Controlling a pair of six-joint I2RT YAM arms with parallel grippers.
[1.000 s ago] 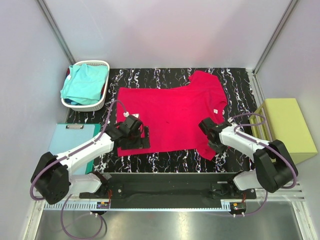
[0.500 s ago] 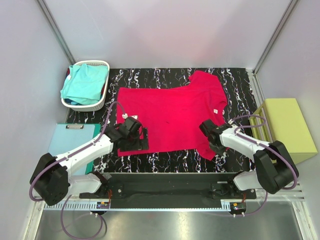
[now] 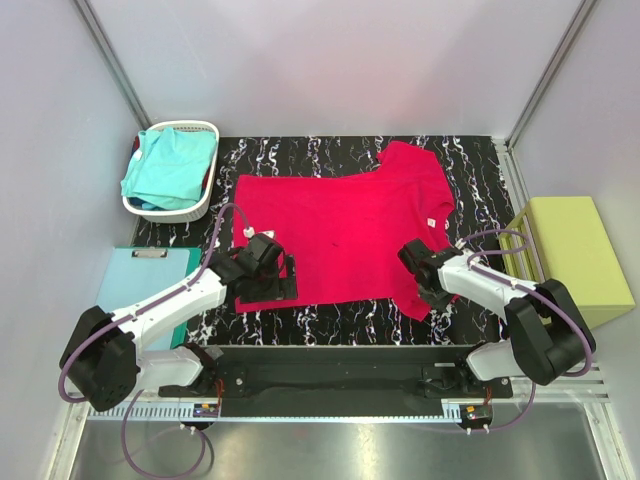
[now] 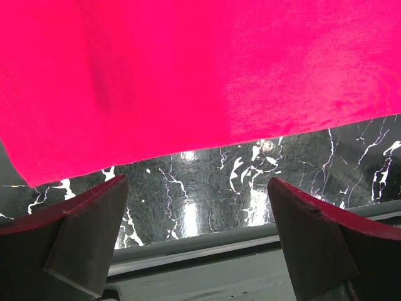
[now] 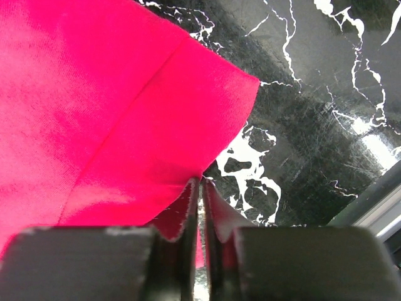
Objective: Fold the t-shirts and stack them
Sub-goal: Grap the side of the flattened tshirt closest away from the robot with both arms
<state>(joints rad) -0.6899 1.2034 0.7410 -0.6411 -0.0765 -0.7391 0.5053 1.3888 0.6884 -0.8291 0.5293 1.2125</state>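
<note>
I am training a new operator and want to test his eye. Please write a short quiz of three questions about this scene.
1. True or false: the turquoise t-shirt lies in the white basket.
2. Which one pinches the edge of the red t-shirt? A) left gripper B) right gripper
3. Fill in: the left gripper's jaws stand ____.
Key: 1 true; 2 B; 3 open.

The right hand (image 5: 201, 213) has closed (it gaped wider a second ago), pinching the crimson-red t-shirt (image 5: 88, 106) edge inside it.
</note>
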